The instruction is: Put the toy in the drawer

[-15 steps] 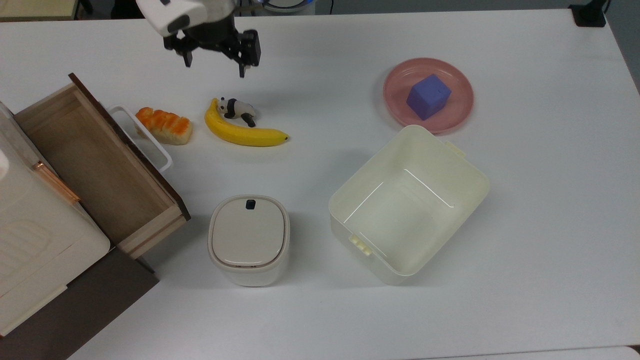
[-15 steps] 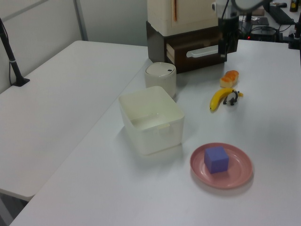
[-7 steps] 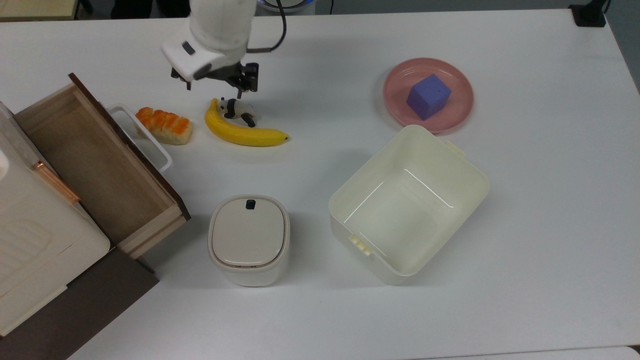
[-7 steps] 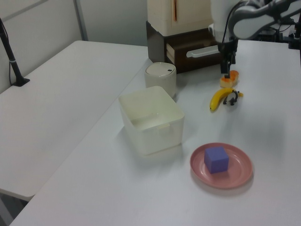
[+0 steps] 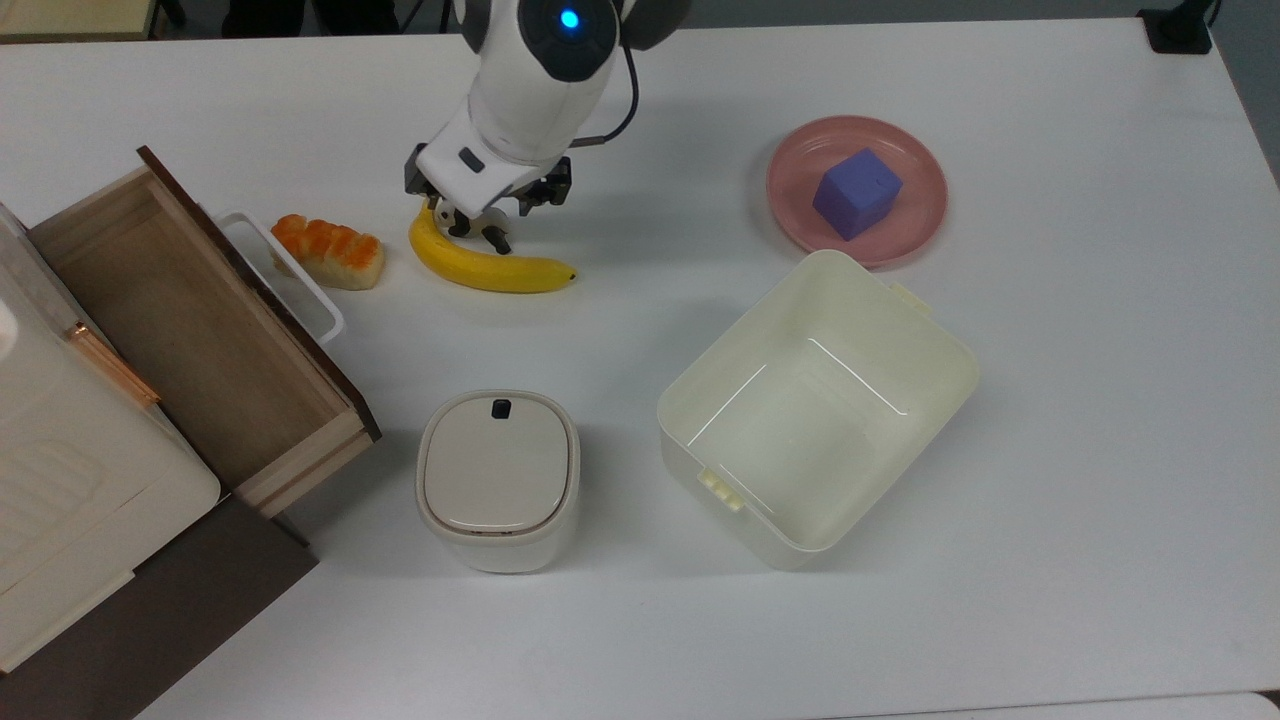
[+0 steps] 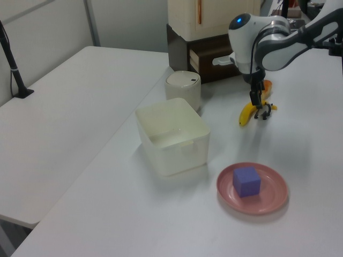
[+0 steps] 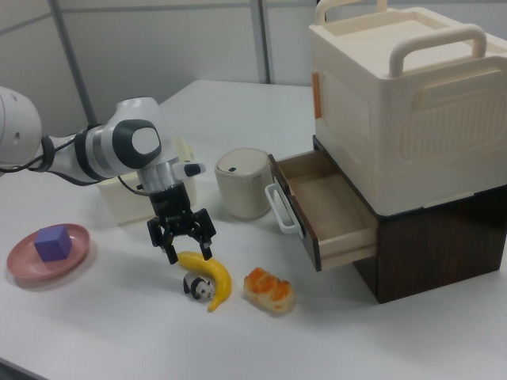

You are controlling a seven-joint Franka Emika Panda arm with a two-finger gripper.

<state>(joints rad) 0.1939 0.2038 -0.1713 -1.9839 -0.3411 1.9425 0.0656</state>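
The toy, a small black-and-white panda (image 7: 198,286), lies on the white table against the inner curve of a yellow banana (image 7: 212,277). My gripper (image 7: 188,253) hangs just above it, open, with nothing between its fingers. In the top view the gripper (image 5: 487,205) covers most of the panda (image 5: 478,232), and the banana (image 5: 490,270) lies in front. The left view has the gripper (image 6: 256,99) right over the panda (image 6: 263,112). The drawer (image 5: 200,330) stands pulled open and empty at the top view's left, with its white loop handle (image 5: 290,275) facing the table.
An orange bread toy (image 5: 328,251) lies between the drawer handle and the banana. A lidded cream canister (image 5: 498,478) and an open cream bin (image 5: 815,405) stand nearer the front. A pink plate (image 5: 790,215) at the top view's right carries a purple cube (image 5: 857,192).
The arm has swung from the top view's upper left to the right and come down. The open gripper now sits directly over the panda. Nothing else moved.
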